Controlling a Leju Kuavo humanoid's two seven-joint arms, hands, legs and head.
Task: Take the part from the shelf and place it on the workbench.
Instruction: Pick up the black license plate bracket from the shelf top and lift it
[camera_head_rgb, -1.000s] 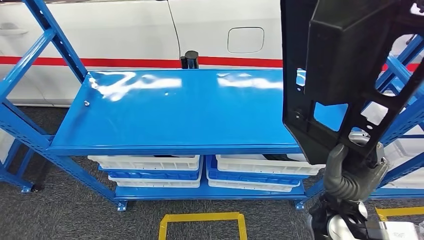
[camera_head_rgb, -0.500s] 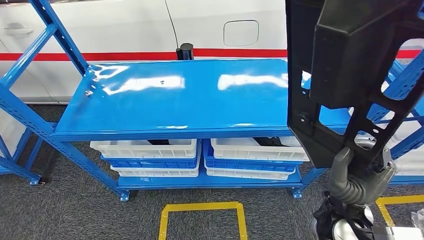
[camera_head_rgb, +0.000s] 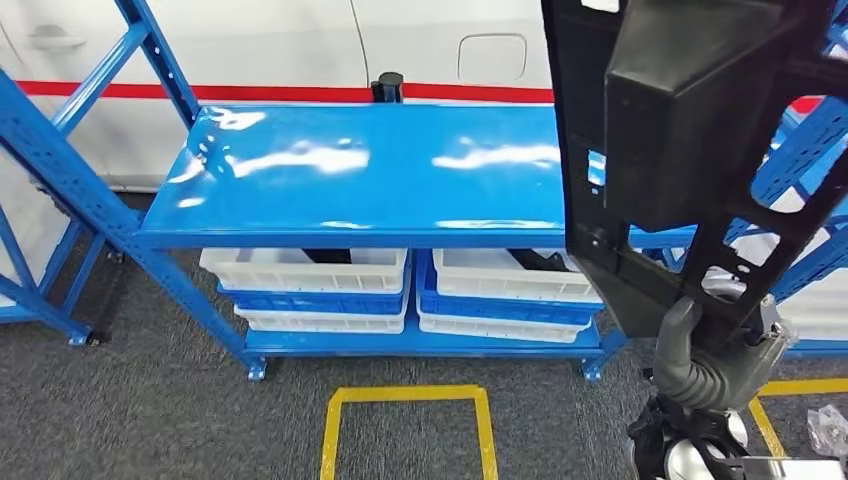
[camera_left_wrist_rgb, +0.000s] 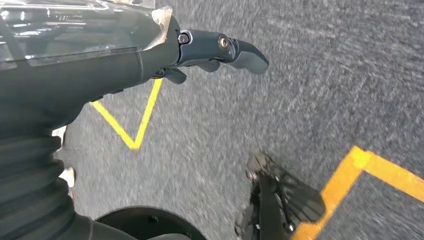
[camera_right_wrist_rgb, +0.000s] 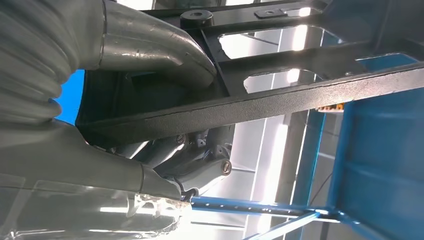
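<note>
The right hand (camera_head_rgb: 712, 352) is seen at about 4 o'clock in the head view, raised from below with its grey ribbed cover and thumb closed around the lower edge of the part (camera_head_rgb: 690, 150). In the right wrist view the thumb (camera_right_wrist_rgb: 150, 45) is pressed over one face of a black bar of the part (camera_right_wrist_rgb: 260, 107) while the darker fingers (camera_right_wrist_rgb: 200, 160) are curled against the opposite face, so the part is gripped between them.

The part is a large black plastic frame with a solid boxy section and several open cut-outs. It is held upright and clear of every surface, running from the hand up to the 1 o'clock edge of the head view, in front of the right end of the table.

The left hand (camera_left_wrist_rgb: 210, 52) is observed in the left wrist view hanging over grey carpet (camera_left_wrist_rgb: 310, 90). Its dark fingers are extended and nothing is held in it.

The table (camera_head_rgb: 360, 170) is a glossy blue flat top occupying the centre of the head view, from 10 o'clock to 2 o'clock, with bright reflections on it. Beneath it, white bins (camera_head_rgb: 305, 270) are stacked with blue bins (camera_head_rgb: 500, 306) on a lower shelf. Blue perforated uprights (camera_head_rgb: 75, 170) are noted at 9 o'clock. A yellow floor marking (camera_head_rgb: 405, 396) lies at 6 o'clock on the carpet. A white panel with a red stripe (camera_head_rgb: 270, 92) stands behind the table at 12 o'clock.
</note>
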